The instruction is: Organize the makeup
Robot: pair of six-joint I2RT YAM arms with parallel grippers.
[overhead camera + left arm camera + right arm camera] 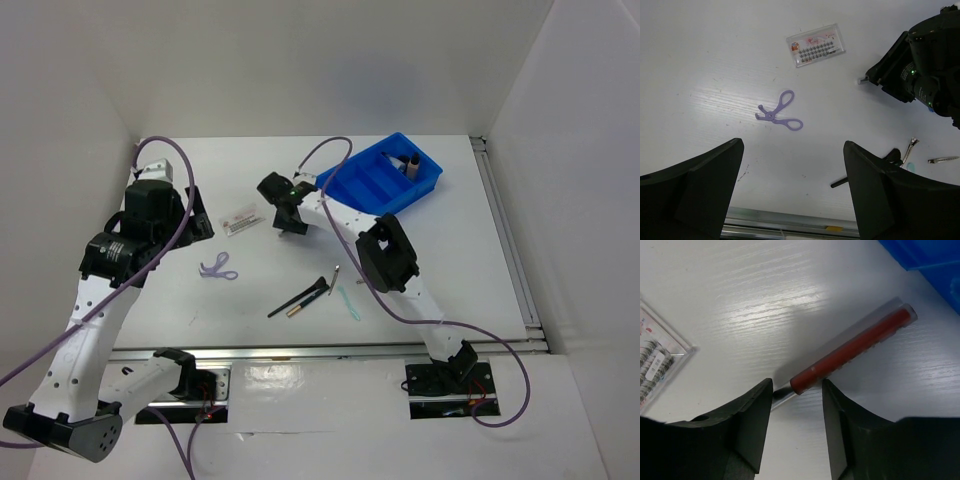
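Right gripper (797,390) astride red pencil (850,347) on table (765,300).
Blue tray (935,255) just past pencil's far end, white red-printed card (655,365) near fingers; jaws apart. Pencil: red, clear sleeve. Left gripper (792,146) spread wide above lilac scissors (777,112).

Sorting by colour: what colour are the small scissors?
The scissors are lilac, clearest in the left wrist view.
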